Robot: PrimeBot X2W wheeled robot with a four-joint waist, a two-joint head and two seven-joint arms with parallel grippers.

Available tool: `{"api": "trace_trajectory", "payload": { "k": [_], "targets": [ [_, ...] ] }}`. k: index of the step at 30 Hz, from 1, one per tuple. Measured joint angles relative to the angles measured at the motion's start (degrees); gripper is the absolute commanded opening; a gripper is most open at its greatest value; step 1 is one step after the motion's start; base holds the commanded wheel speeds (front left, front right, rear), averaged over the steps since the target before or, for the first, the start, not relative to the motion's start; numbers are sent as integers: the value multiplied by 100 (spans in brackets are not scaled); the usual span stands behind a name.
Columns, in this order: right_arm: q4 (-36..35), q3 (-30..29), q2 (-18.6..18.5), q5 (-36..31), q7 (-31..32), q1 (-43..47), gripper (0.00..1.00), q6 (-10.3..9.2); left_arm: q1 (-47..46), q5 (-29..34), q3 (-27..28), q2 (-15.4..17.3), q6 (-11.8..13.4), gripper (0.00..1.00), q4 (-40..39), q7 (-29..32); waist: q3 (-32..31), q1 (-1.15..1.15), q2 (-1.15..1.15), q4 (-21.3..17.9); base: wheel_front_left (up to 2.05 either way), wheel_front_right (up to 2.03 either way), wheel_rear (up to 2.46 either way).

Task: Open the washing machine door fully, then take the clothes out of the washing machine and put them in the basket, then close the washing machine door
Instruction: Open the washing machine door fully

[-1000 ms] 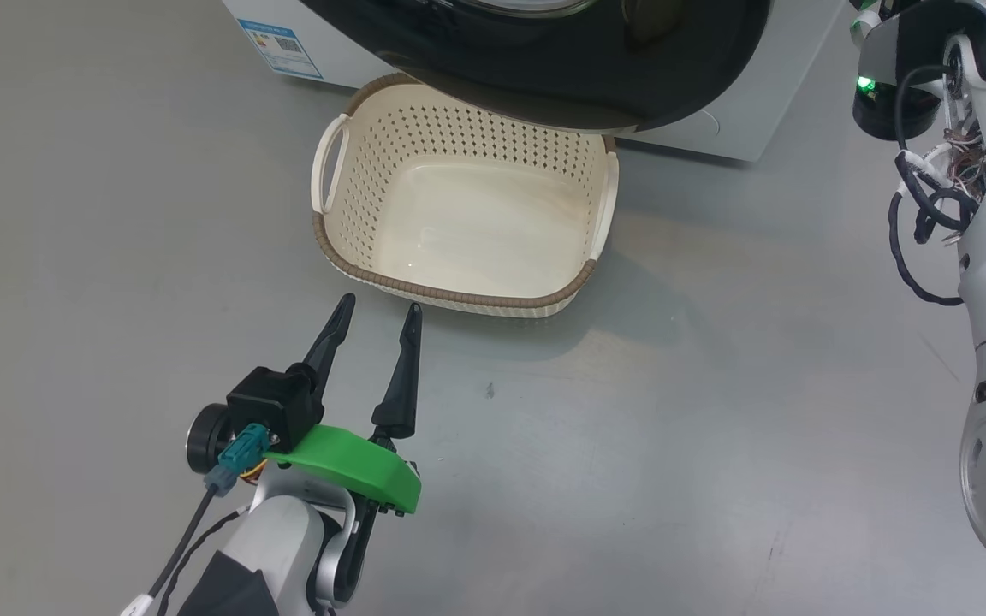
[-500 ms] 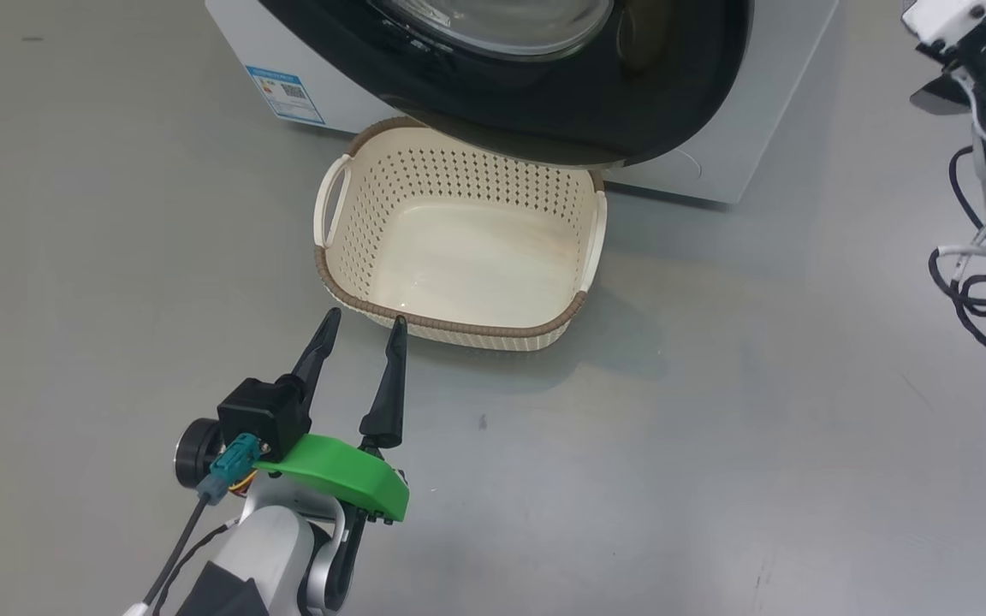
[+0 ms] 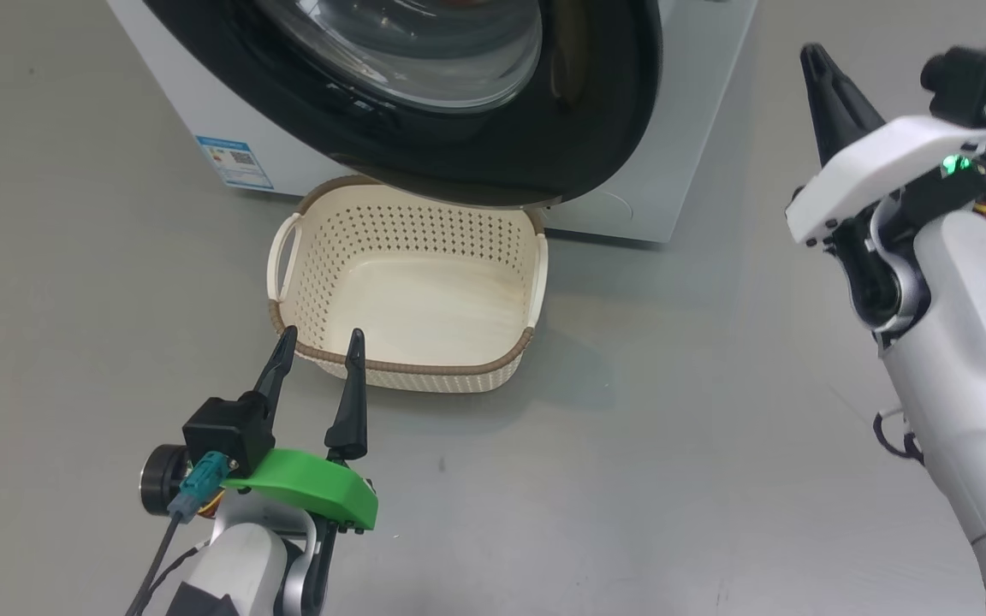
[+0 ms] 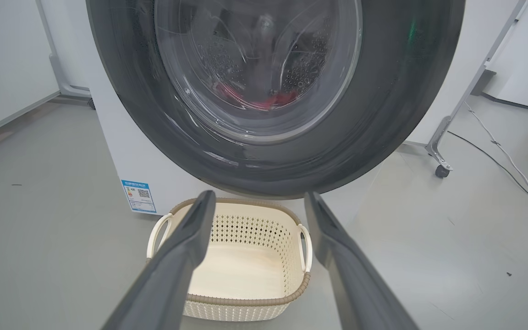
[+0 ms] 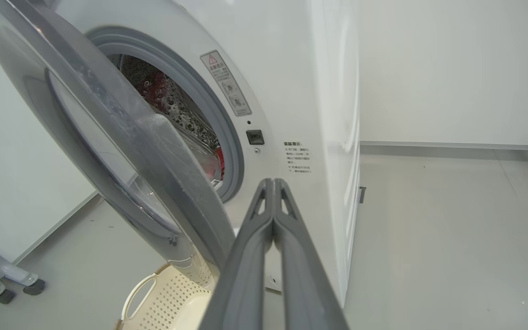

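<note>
The washing machine (image 3: 681,154) stands at the top of the head view, its door (image 3: 596,111) swung partly out over the empty cream basket (image 3: 313,364) on the floor. Red clothes (image 4: 273,98) show through the door glass (image 4: 255,68) in the left wrist view, and lie in the drum (image 5: 218,160) behind the ajar door (image 5: 108,137) in the right wrist view. My left gripper (image 3: 317,342) is open and empty, fingertips over the basket's near rim. My right gripper (image 3: 814,56) is shut and empty, raised at the right, its fingers (image 5: 271,183) pointing at the machine's front beside the opening.
A blue label sticker (image 3: 234,161) marks the machine's lower left front. A wheeled stand leg (image 4: 442,151) and a cable on the floor (image 4: 497,151) are to the machine's right. Grey feet of another stand (image 5: 2,279) rest at the left. Bare grey floor surrounds the basket.
The head camera has tilted up, bringing more of the door and machine into view. My right arm has swung in, its shut gripper now showing at the upper right. The left gripper stays open.
</note>
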Motion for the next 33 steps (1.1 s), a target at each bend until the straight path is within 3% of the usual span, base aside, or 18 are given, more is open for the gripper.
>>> {"api": "trace_trajectory", "payload": {
  "k": [5, 12, 18, 20, 33],
  "targets": [
    [-38, -31, -32, -144, -603, 610, 0, -5, 70, 79, 159, 0, 2, 100, -15, 0, -139, 0, 0, -230, 0, 0, 0],
    [-165, -252, 179, -44, -1336, 1389, 0, -220, 195, 152, 330, 2, 18, 100, -25, 0, -309, 0, 0, -496, 0, 0, 0],
    [-434, -372, 364, -94, -1379, 1961, 0, -419, 346, 177, 501, 4, 19, 100, -90, 0, -461, 0, 0, -687, 0, 0, 0],
    [-488, -372, 347, -141, -1379, 2128, 100, -456, 347, 180, 502, 4, 19, 100, -91, 0, -484, 0, 0, -718, 0, 0, 0],
    [-1037, -445, 335, -601, -1379, 2685, 100, -641, 457, 186, 584, 4, 19, 100, -153, 0, -496, 0, 0, -728, 0, 0, 0]
  ]
}}
